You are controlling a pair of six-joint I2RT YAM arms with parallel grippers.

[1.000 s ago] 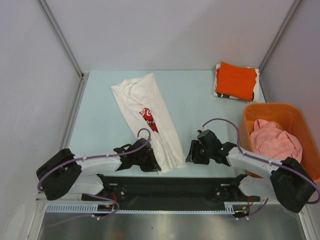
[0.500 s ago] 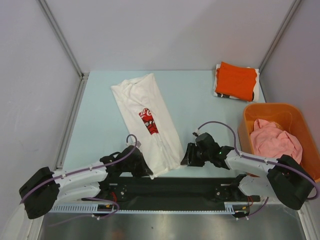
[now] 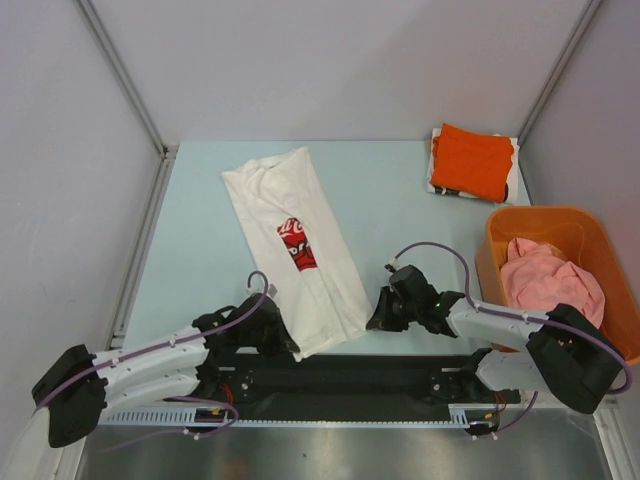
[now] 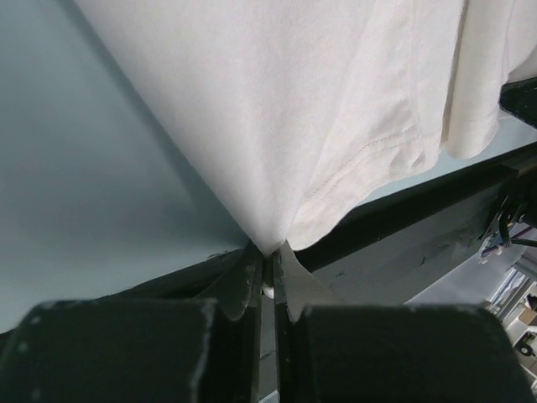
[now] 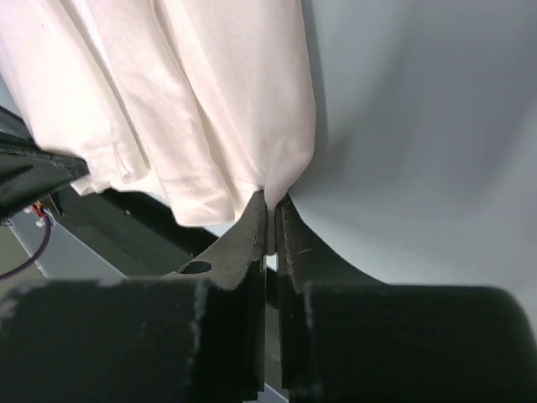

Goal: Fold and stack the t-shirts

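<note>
The left gripper is clenched on the near left corner of the long white cotton t-shirt with a red-and-black chest print. This shirt lies folded lengthwise on the pale blue worktop, well to the left of the rigid orange plastic basket. The right gripper pinches the other near corner. I judge that the crosswise fold is in hand. Next, both grippers should lift together and carry this edge evenly towards the far end. The cloth looks thin, soft and slightly wrinkled.

White t-shirt: soft matt cloth; table: smooth matt surf.; basket: glossy plastic.
</note>
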